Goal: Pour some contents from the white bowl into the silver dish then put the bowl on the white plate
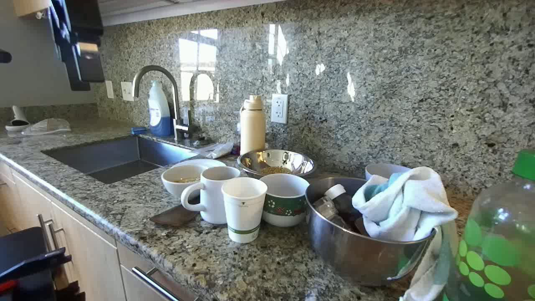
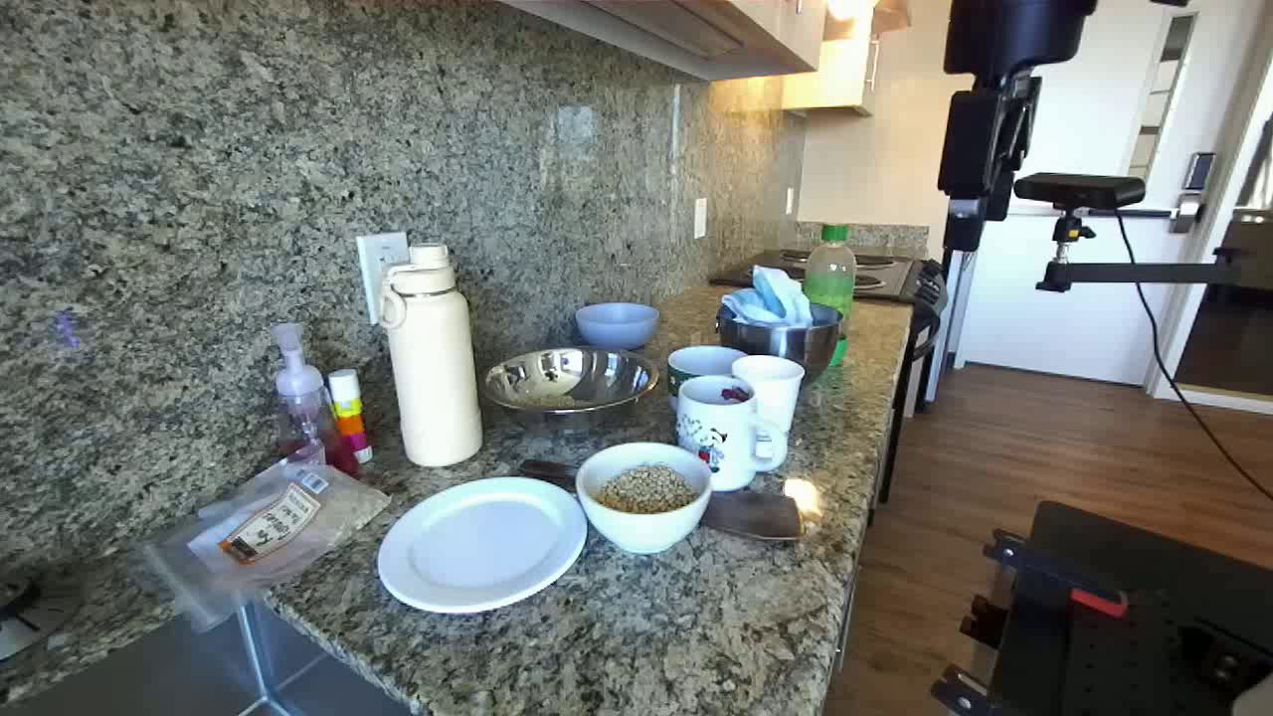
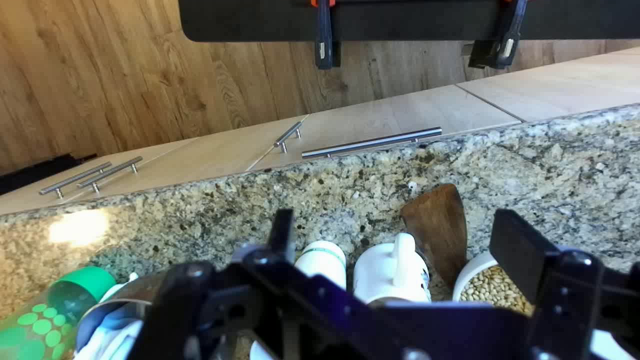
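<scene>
We see the white bowl (image 2: 644,533) upright on the counter (image 2: 686,636), with pale grain (image 2: 646,487) in it. Just beside it lies the white plate (image 2: 482,542); whether their edges touch, we cannot tell. Near the white bowl, toward the granite wall (image 2: 249,149), stands the silver dish (image 2: 617,376), and we make out a layer of grain (image 1: 276,170) in its bottom. A wooden spatula (image 2: 753,515) lies just beside the white bowl, and a handled mug (image 2: 711,449) stands near it. Farther from the white bowl we find a paper cup (image 1: 243,215), a green-banded bowl (image 1: 284,205) and a cream bottle (image 2: 438,378); well apart from it stands a steel mixing bowl (image 1: 355,255) with a cloth (image 1: 401,205) in it. Raised higher than the white bowl and well apart from it, the fingers (image 3: 522,250) are released, spread wide.
</scene>
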Action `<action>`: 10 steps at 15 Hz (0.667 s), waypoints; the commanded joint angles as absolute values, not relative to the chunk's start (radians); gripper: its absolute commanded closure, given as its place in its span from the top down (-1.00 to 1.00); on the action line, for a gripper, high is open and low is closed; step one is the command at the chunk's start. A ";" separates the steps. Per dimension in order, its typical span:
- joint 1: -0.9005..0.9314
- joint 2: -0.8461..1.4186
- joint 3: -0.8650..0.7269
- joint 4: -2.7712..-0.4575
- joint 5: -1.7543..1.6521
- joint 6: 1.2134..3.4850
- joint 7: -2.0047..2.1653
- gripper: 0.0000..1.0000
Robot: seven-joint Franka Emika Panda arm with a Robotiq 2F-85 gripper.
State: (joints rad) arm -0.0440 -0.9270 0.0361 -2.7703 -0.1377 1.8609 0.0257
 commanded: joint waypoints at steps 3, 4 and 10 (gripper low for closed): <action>-0.037 -0.926 0.031 -2.768 -0.142 1.858 0.030 1.00; -0.037 -0.926 0.031 -2.768 -0.142 1.858 0.030 1.00; -0.019 -0.818 0.044 -2.731 -0.144 1.900 0.022 1.00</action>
State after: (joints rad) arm -0.0401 -0.9185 0.0357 -2.7697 -0.1377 1.8613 0.0247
